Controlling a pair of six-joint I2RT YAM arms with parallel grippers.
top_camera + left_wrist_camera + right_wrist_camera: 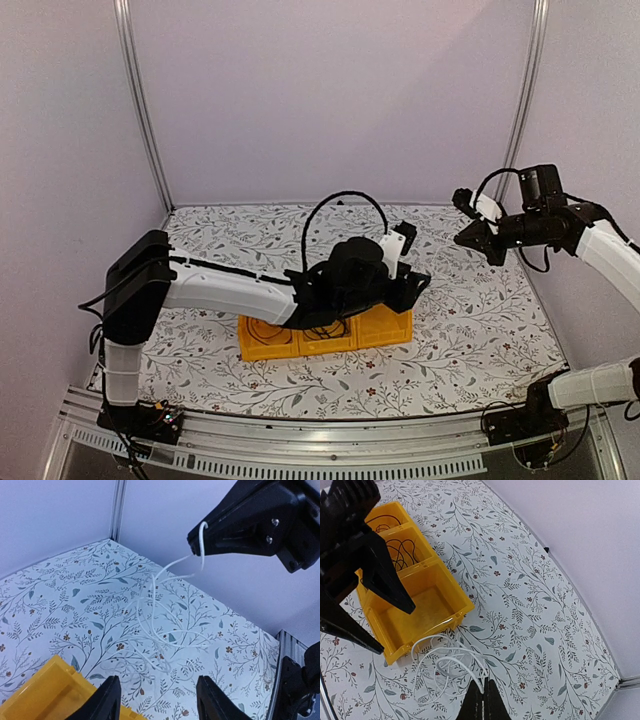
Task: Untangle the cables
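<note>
On the flowered table (480,330), the yellow bin (300,352) sits near the middle, under the left arm's wrist. The right gripper (462,240) hangs raised at the far right, its jaws pinched together on one end of the white cable (470,669). From that pinch the strand runs down and left to loose loops hanging in the air between the two grippers. The left gripper (159,697) stands about half open and holds nothing. It points right, with the loops ahead of and below it.

Bin contents:
- Right compartment (420,612): bare.
- Other two compartments: dark cables (400,550).
</note>
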